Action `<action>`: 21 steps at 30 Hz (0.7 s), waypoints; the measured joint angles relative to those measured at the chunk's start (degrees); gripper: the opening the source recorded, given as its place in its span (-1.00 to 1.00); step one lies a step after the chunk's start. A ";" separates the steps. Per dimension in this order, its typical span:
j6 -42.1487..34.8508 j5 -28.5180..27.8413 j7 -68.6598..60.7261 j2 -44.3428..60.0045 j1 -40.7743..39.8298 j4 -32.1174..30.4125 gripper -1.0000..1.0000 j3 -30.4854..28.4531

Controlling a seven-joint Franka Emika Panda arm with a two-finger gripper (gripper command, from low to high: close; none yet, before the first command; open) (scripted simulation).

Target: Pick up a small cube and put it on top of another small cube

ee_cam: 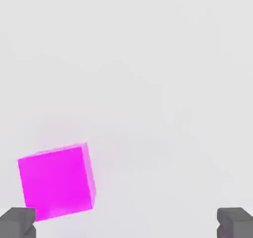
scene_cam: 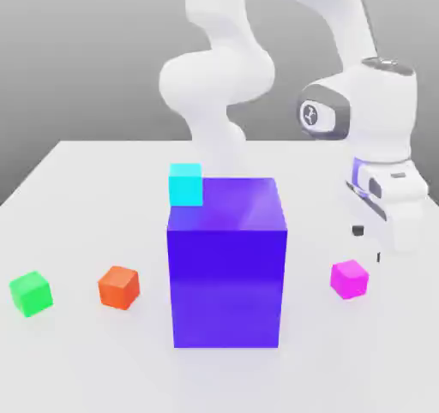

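The small magenta cube (scene_cam: 350, 279) rests on the white table at the exterior view's right; in the hand view the magenta cube (ee_cam: 57, 181) lies close to one fingertip (ee_cam: 19, 221). My gripper (scene_cam: 369, 242) hovers just above and slightly behind it, open, with nothing between its fingers; in the hand view the gripper (ee_cam: 126, 222) shows both dark fingertips spread wide. The small green cube (scene_cam: 31, 293) sits far off at the exterior view's left, near the table's front.
A big purple-blue block (scene_cam: 225, 261) stands mid-table between the two small cubes. An orange cube (scene_cam: 118, 286) lies left of it. A cyan cube (scene_cam: 185, 184) sits on top of the block, at its left edge.
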 joint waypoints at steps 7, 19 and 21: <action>11.61 -3.39 1.40 14.29 3.81 1.97 0.00 -4.19; 6.79 -2.15 0.41 8.49 3.19 0.92 -1.00 -3.26; 3.47 -1.17 -0.27 4.41 3.14 0.16 -1.00 -2.92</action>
